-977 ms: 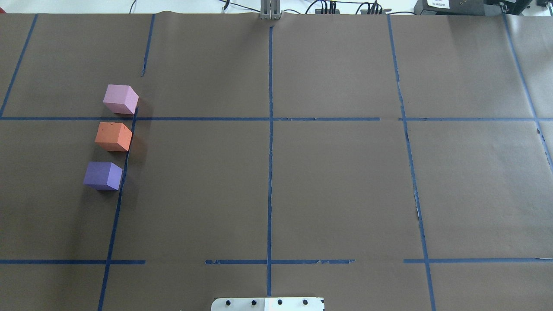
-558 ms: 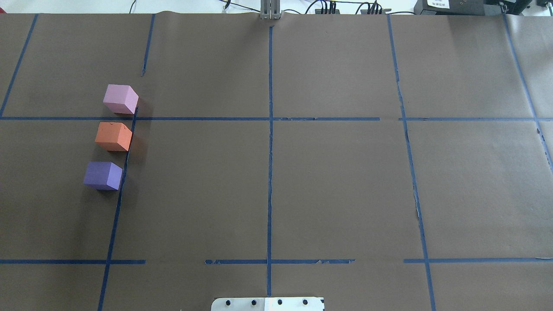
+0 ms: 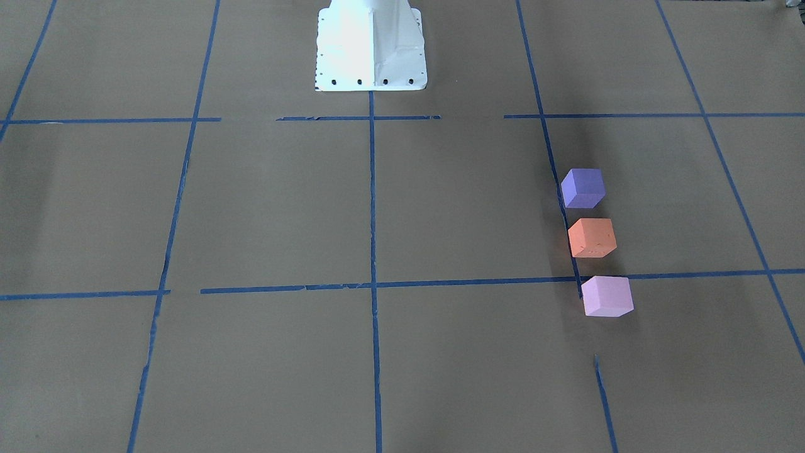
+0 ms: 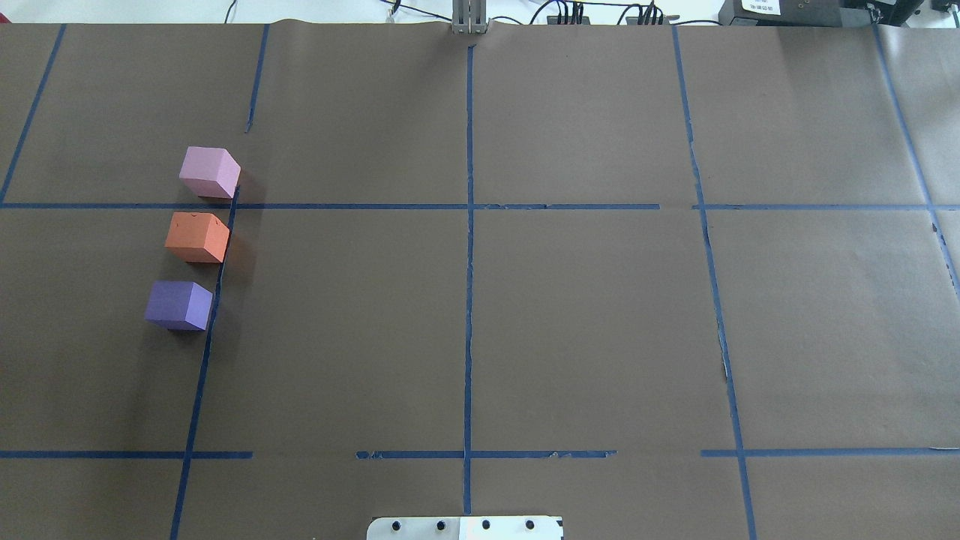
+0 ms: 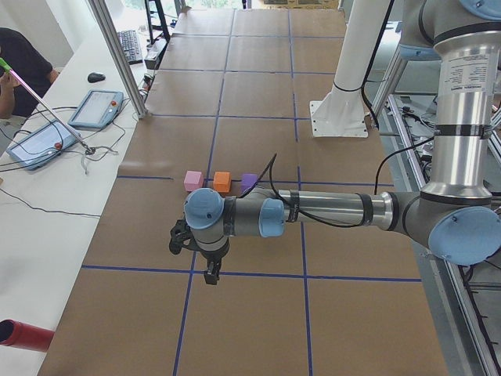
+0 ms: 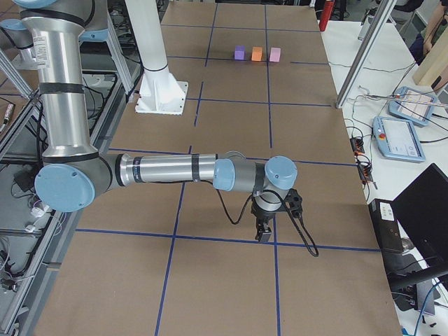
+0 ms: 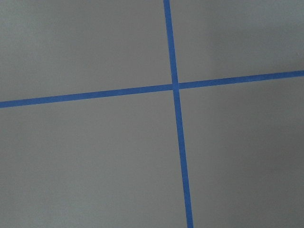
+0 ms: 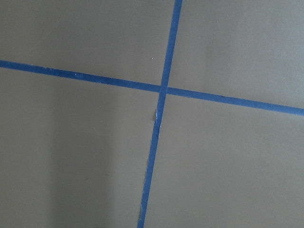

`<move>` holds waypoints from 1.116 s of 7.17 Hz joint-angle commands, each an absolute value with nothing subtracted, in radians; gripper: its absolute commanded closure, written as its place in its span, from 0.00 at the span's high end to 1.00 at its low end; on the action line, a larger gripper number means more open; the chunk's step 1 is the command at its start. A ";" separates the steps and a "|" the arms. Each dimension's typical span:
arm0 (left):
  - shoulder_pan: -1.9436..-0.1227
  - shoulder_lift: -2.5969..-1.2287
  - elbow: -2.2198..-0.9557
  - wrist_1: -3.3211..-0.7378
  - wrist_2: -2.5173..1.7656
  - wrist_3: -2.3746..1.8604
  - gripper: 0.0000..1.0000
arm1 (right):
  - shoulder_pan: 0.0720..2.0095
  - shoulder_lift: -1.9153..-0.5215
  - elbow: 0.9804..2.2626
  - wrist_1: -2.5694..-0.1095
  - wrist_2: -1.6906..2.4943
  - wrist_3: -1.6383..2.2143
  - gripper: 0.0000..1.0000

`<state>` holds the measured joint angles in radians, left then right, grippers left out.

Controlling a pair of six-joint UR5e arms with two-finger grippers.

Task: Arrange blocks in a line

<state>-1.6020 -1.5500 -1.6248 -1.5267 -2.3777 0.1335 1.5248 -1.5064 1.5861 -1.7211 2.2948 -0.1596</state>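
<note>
Three cubes stand in a short line along a blue tape line on the robot's left side of the table, small gaps between them. The pale pink-lilac block (image 4: 210, 172) is farthest from the robot, the orange block (image 4: 197, 237) is in the middle and the dark violet-purple block (image 4: 178, 304) is nearest. They also show in the front-facing view: purple block (image 3: 582, 187), orange block (image 3: 592, 238), pink block (image 3: 607, 296). My left gripper (image 5: 211, 274) hangs over a tape crossing beyond the blocks. My right gripper (image 6: 264, 234) hangs at the far opposite end. I cannot tell whether either is open or shut.
The white robot base (image 3: 371, 44) stands at the table's middle near edge. Blue tape lines (image 4: 469, 247) grid the brown paper. Both wrist views show only paper and a tape crossing (image 7: 175, 86). A side bench with tablets (image 5: 95, 108) and a red cylinder (image 5: 23, 335) lies beside the table.
</note>
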 commanded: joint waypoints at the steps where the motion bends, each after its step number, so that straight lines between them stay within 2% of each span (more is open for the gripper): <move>1: -1.614 -1.546 -1.638 -1.508 -2.379 0.133 1.00 | 1.525 -1.506 1.586 -1.721 2.295 -0.160 1.00; 8: -1.621 -1.546 -1.644 -1.462 -2.384 0.135 1.00 | 1.525 -1.506 1.586 -1.721 2.295 -0.160 1.00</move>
